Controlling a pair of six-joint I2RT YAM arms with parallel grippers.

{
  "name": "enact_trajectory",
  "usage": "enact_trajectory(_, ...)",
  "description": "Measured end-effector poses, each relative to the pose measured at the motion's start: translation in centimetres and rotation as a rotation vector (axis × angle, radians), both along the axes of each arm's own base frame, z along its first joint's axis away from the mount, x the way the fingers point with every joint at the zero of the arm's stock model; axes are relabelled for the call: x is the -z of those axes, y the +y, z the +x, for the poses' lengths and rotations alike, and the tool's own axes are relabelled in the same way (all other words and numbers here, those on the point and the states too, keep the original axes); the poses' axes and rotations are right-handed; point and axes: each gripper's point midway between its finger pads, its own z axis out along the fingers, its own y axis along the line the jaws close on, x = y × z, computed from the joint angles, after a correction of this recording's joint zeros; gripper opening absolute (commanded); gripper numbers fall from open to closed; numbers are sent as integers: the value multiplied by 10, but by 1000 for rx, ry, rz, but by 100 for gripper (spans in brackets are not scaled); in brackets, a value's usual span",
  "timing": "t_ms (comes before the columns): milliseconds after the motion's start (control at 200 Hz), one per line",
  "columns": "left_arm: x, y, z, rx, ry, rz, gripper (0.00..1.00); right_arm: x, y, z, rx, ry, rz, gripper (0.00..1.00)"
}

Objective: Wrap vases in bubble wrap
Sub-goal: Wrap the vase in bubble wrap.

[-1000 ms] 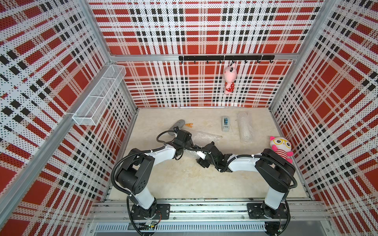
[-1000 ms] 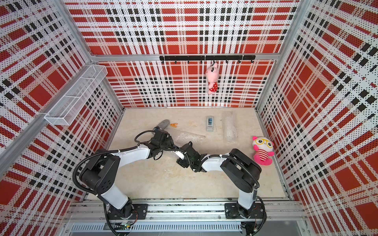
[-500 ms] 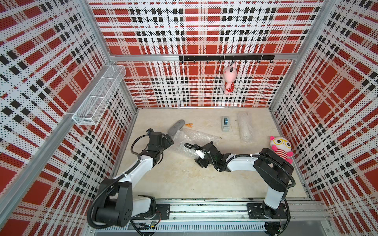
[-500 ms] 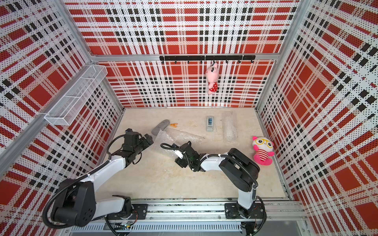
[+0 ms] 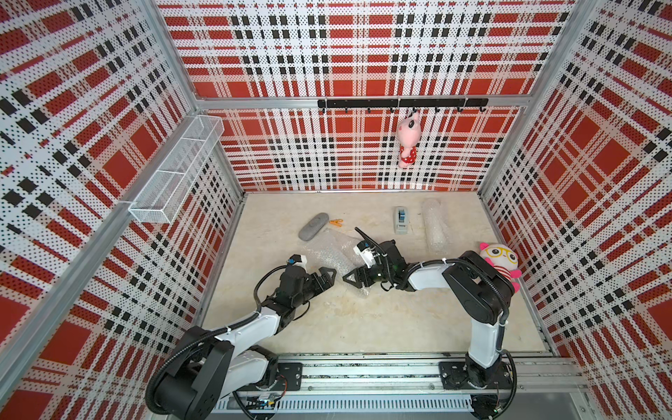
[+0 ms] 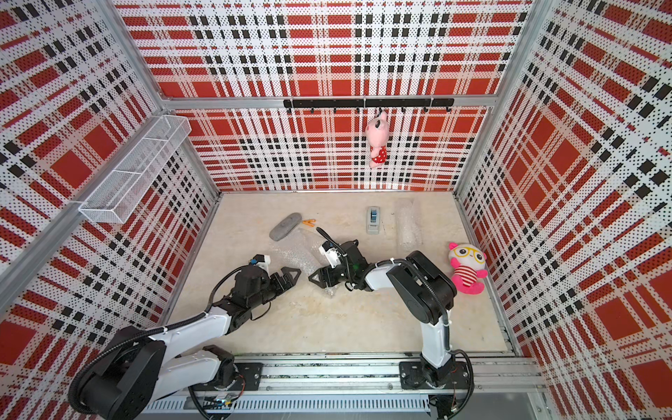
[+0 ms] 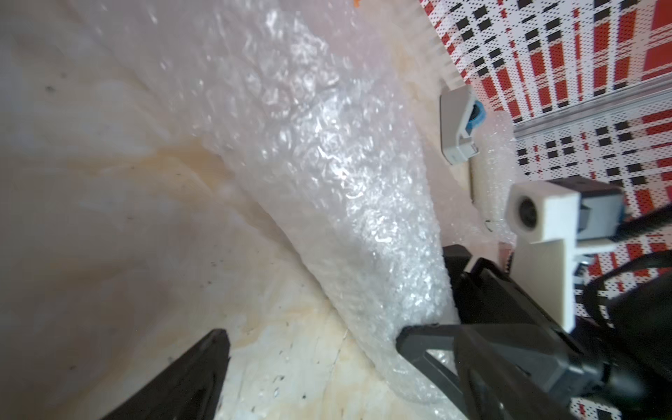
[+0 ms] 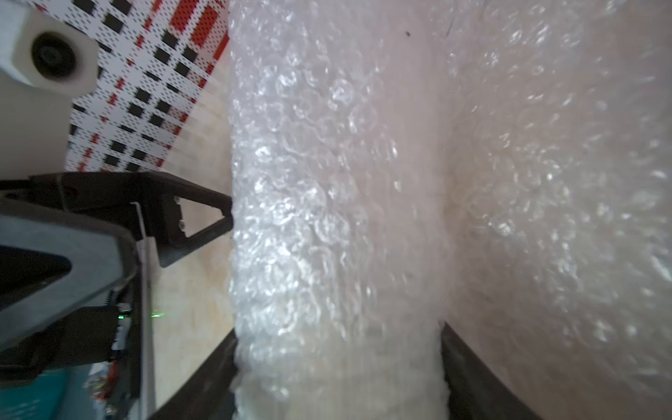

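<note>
Beige tabletop (image 5: 345, 327) inside red-plaid walls (image 5: 363, 54); left jaws wide apart, right jaws seemingly tight on bubble wrap (image 8: 338, 218)

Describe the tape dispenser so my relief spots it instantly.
Find the pink toy hanging on the back wall. On the table below it sits the tape dispenser, beside a bubble-wrap roll: the only boxy grey thing, blue inside.

Left gripper (image 6: 293, 277): jaws apart, low over the bare table, tips pointing at the right gripper.
Right gripper (image 6: 319, 279): at the near end of the crumpled bubble wrap (image 6: 292, 254), tips pointing left.
Far side, left to right: grey case (image 6: 285, 226), orange clip (image 6: 309, 222), tape dispenser (image 6: 373, 219), bubble wrap roll (image 6: 409, 227).
Right edge: pink plush toy (image 6: 466, 267).
</note>
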Motion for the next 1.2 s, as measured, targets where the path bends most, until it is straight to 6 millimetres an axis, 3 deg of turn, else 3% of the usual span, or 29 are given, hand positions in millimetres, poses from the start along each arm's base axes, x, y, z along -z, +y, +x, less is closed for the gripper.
enact_trajectory(416, 11, -9, 18, -28, 23, -98, 96, -1, 2, -8, -31, 98, 59, 31)
enact_trajectory(621, 26, -31, 33, 12, 46, -123, 93, -2, 4, -11, -41, 122, 81, 28)
enact_trajectory(732, 28, -36, 37, 16, 40, -142, 84, -3, 4, -10, -35, 141, 91, 29)
enact_trajectory(852, 26, -37, 39, -12, 49, -178, 67, -2, 2, -6, -16, 158, 88, 31)
enact_trajectory(1022, 26, -36, 41, -59, 36, -156, 56, -1, 0, -5, -8, 165, 68, 42)
enact_trajectory(1203, 26, -33, 39, -99, 33, -131, 54, -2, -3, -4, 12, 112, -2, 74)
